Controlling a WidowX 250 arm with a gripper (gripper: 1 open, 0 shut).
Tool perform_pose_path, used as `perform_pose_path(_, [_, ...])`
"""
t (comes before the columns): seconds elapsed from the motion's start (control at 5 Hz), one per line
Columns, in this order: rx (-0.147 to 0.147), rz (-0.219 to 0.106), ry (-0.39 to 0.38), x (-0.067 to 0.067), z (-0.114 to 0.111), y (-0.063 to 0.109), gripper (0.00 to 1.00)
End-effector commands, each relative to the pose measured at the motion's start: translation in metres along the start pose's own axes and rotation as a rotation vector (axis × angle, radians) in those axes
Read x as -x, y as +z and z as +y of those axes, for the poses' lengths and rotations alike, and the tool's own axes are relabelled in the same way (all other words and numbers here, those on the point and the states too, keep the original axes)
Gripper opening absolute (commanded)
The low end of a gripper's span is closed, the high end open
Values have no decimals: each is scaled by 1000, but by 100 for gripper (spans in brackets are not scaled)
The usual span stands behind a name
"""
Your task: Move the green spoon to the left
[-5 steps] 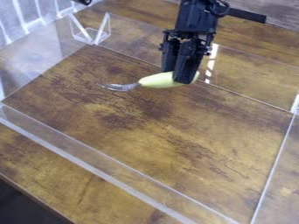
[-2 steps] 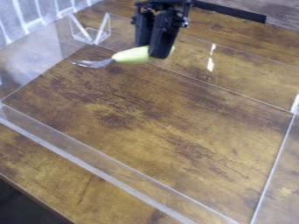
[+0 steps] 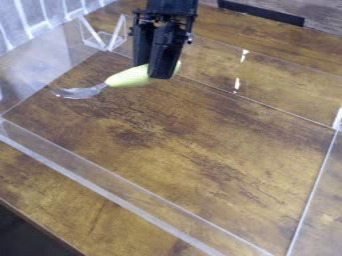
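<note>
The green spoon (image 3: 118, 79) has a yellow-green handle and a silver bowl that points left and slightly down, near the wooden table top. My black gripper (image 3: 156, 70) comes down from the top of the view and is shut on the spoon's handle end. The spoon hangs tilted from the fingers, its bowl at about the height of the wood; whether it touches the table I cannot tell.
A low clear acrylic wall (image 3: 120, 190) borders the wooden work surface (image 3: 201, 150) on the front and the right side. Clear acrylic stands (image 3: 100, 35) sit at the back left.
My gripper has carried the spoon leftward across the table, from the centre-right toward the left, and the spoon's bowl now sits further left and lower in the view.
</note>
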State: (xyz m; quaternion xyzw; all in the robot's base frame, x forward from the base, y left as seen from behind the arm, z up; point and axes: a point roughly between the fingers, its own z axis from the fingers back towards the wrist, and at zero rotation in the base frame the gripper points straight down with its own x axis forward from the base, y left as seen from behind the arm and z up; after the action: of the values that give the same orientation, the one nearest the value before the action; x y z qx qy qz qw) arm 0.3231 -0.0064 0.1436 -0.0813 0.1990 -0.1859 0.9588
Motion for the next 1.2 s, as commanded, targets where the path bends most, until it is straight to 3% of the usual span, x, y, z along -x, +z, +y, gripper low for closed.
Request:
perform_pose_path(0.0, [-32,-128,59,20,-3,18,0])
perform_pose_path(0.2, [-35,-163,111,21,-4,13,0])
perform_pose_path(0.6, [-52,-211,153,44,21,12,0])
perform_pose_path(1.0, [-15,-252,238,40,33,7,0])
